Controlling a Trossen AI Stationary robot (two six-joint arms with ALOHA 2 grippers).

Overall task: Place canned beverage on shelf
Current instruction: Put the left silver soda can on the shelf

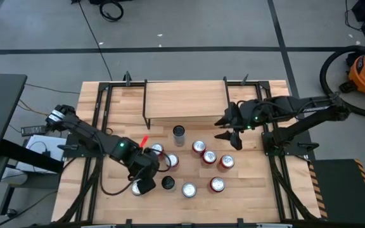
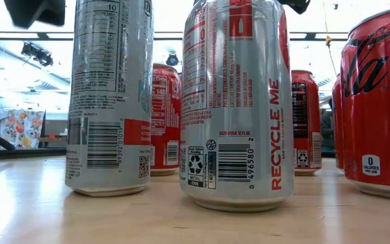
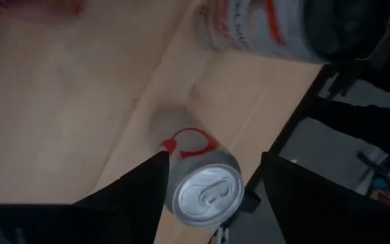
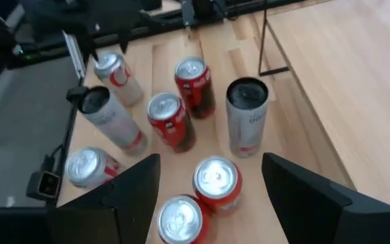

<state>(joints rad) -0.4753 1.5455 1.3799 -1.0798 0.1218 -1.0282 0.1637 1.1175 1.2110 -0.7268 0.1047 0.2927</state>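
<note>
The shelf (image 1: 185, 101), a light-wood board on black legs, stands at the table's far middle. Several cans stand upright on the tabletop in front of it, among them a tall silver can (image 1: 179, 132) and red cans (image 1: 209, 156) with silver tops. My left gripper (image 1: 139, 182) is open at the near left, pointing down over a silver can with red marks (image 3: 205, 190). Its fingers are above that can. My right gripper (image 1: 230, 136) is open and empty, above the table by the shelf's right end, over the cans (image 4: 217, 181). My left gripper is above the silver can's top end. One finger (image 3: 147, 186) is close to the can; I cannot tell whether it touches. The other finger stands apart from it. The can stands upright on the table.
More cans stand close by: a dark-topped one (image 1: 168, 182) just right of the left gripper, and others (image 1: 189, 189) (image 1: 217, 184) along the near side. The low view shows cans close up (image 2: 235, 102). Black frame rails (image 1: 100, 107) run along both table sides.
</note>
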